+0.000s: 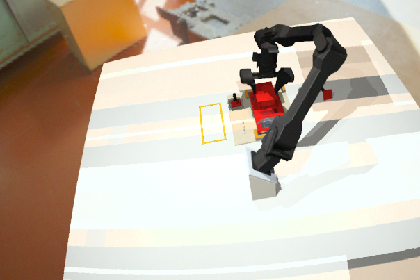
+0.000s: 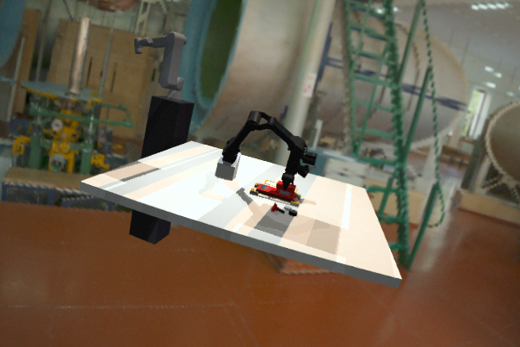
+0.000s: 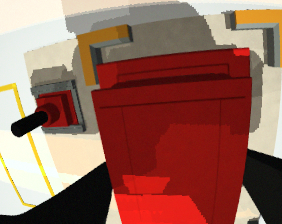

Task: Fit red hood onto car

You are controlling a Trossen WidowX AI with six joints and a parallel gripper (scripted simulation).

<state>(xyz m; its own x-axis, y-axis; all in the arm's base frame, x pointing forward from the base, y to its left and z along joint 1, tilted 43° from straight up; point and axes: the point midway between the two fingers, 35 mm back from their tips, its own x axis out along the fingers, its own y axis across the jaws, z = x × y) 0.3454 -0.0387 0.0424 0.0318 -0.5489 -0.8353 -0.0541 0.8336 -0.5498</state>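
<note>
The red hood (image 1: 265,98) (image 2: 284,188) (image 3: 180,118) is upright, flat roof up, over the far end of the red chassis (image 1: 259,114) (image 2: 266,189) (image 3: 108,75), where the engine sits. It looks low and roughly lined up with the deck. The chassis end shows just beyond the hood's edge in the wrist view. My gripper (image 1: 265,93) (image 2: 286,185) (image 3: 173,162) is shut on the hood, one finger on each side. The engine block, pegs and corner holes are hidden, so I cannot tell whether the hood touches the deck or the pegs are in the holes.
Orange jig corners (image 1: 259,134) (image 3: 105,34) surround the chassis. A red part with a black peg (image 1: 236,103) (image 3: 56,111) sits left of it, near a yellow outline (image 1: 201,124). Another red piece (image 1: 327,94) (image 2: 275,208) and a black wheel (image 2: 293,213) lie on the chassis's other side.
</note>
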